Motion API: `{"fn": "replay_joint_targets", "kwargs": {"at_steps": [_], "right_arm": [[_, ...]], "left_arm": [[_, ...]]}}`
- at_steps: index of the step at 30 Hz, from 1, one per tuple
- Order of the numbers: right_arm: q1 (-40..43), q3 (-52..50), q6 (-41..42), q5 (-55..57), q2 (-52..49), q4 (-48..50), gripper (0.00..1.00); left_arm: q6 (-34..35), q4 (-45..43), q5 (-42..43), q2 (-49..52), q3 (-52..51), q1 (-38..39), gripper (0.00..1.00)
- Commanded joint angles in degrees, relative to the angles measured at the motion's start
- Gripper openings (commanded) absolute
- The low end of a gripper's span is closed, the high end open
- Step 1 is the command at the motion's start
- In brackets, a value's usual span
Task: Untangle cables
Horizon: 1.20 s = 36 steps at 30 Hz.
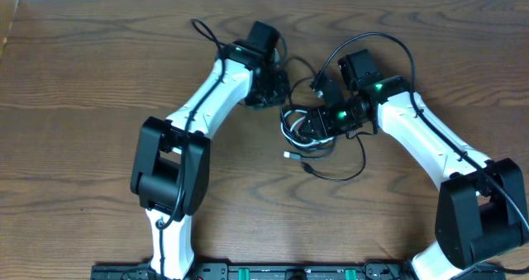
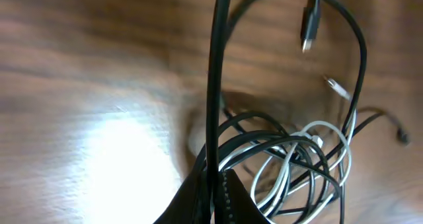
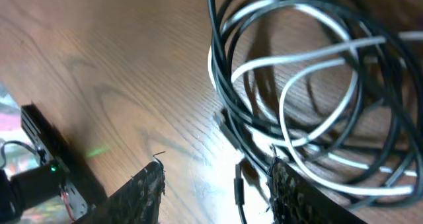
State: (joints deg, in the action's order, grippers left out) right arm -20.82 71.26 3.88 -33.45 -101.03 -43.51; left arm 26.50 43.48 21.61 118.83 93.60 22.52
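Note:
The cables lie as one tangled coil (image 1: 304, 130) between the two arms, a thin black cable (image 2: 297, 151) looped through a white cable (image 2: 285, 171). My left gripper (image 2: 215, 187) is shut on a strand of the black cable, which runs taut straight up the left wrist view. A black plug (image 2: 309, 24) and a white plug (image 2: 337, 88) show beyond the coil. My right gripper (image 3: 215, 184) stands open at the coil's edge. One loose black strand (image 3: 239, 187) lies between its fingers, and the right finger (image 3: 294, 194) sits against the loops (image 3: 310, 85).
A white plug end (image 1: 288, 156) and a black plug end (image 1: 307, 169) trail out of the coil toward the front on the wooden table (image 1: 99, 57). Thicker black arm wires arch over the right wrist (image 1: 372, 40). The left gripper (image 1: 266, 88) sits close behind the coil.

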Motion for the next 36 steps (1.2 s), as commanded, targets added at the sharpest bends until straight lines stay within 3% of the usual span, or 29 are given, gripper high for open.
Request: {"fn": "replay_joint_targets", "kwargs": {"at_steps": [1, 12, 14, 17, 32, 36], "right_arm": [[-1.1, -0.1, -4.0, 0.8, -0.3, 0.3, 0.49], [-9.2, -0.2, -6.1, 12.1, -2.4, 1.3, 0.48], [-10.3, -0.2, -6.1, 12.6, -3.9, 1.6, 0.44], [-10.4, -0.2, -2.9, 12.7, -6.1, 2.6, 0.39], [-10.5, -0.2, -4.2, 17.9, -9.8, 5.1, 0.42], [-10.6, -0.2, -4.2, 17.9, -10.7, 5.1, 0.38]], "left_arm": [[-1.2, 0.1, 0.5, -0.5, 1.2, -2.0, 0.07], [-1.7, 0.1, 0.5, -0.5, 1.2, -3.2, 0.07], [-3.2, 0.2, 0.4, -0.5, 1.2, -2.9, 0.07], [-3.8, 0.1, 0.4, -0.3, 0.4, -2.5, 0.07], [-3.5, 1.2, 1.8, 2.0, -0.8, -3.6, 0.07], [-3.5, 1.2, 1.8, 2.0, -0.8, -3.6, 0.07]]}}
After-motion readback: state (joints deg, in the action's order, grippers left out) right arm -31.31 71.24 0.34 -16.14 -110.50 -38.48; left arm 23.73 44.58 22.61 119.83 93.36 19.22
